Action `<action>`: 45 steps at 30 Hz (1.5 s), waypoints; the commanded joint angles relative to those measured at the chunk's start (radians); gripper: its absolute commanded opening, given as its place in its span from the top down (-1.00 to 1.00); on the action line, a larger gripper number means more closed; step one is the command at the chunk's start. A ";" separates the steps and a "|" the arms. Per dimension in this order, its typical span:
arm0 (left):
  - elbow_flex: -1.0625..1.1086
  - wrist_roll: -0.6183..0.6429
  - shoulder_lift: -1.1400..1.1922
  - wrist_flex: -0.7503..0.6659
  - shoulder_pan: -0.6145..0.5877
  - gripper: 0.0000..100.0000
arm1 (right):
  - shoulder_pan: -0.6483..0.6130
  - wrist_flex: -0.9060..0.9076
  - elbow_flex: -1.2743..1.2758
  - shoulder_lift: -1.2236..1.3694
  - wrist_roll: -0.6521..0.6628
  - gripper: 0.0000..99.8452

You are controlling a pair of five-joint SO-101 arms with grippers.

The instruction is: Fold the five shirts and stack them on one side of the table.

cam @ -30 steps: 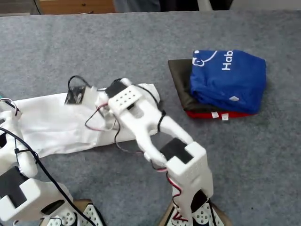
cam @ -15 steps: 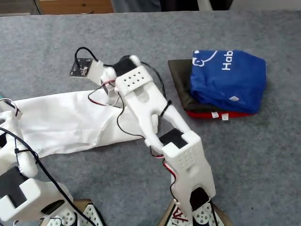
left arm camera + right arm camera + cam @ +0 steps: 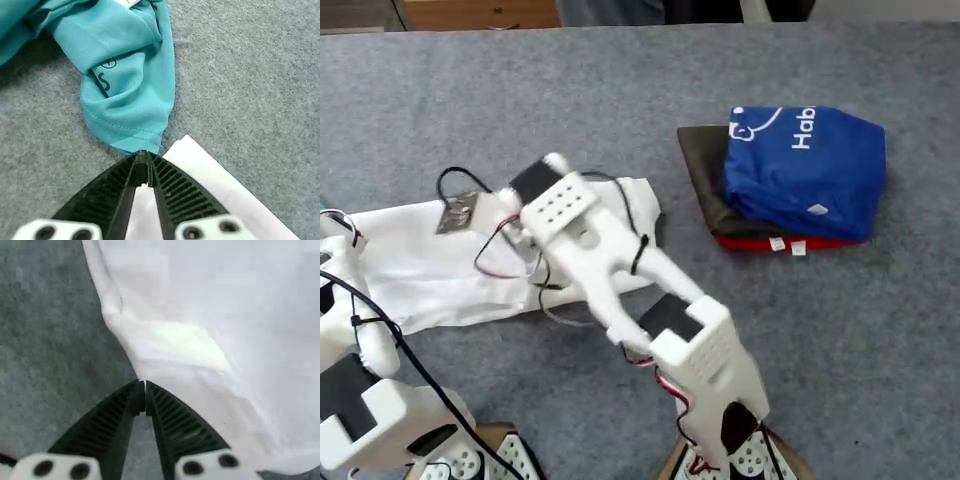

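Left gripper (image 3: 144,159) closed at white shirt (image 3: 430,270) corner, teal shirt (image 3: 125,75) just beyond. Right gripper (image 3: 141,386) has swung back from past the shirt, now closed at its edge; cannot tell if cloth is pinched. Fold unfinished. Blue shirt (image 3: 805,170) tops the stack far right on the worktop (image 3: 840,340).

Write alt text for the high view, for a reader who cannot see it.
The right arm leans over a white shirt lying on the left of a grey table. To its right sits a stack of folded shirts, blue on top, dark and red beneath.
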 commanded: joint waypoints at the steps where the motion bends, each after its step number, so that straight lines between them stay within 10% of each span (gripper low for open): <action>1: -0.001 -0.012 -0.034 -0.006 0.001 0.94 | -0.023 -0.175 0.002 0.018 -0.035 0.97; 9: 0.013 -0.011 -0.043 0.002 -0.001 0.94 | 0.020 -0.276 -0.041 0.188 -0.049 0.97; 20: 0.012 -0.012 -0.043 0.008 -0.001 0.94 | 0.157 0.193 -0.573 0.079 -0.052 0.97; 31: -0.461 -0.433 -0.199 0.853 -0.058 0.67 | 0.229 0.193 -0.409 -0.170 -0.052 0.97; 45: -0.848 -0.763 0.431 1.109 -0.134 0.46 | 0.229 0.187 -0.016 -0.435 -0.052 0.97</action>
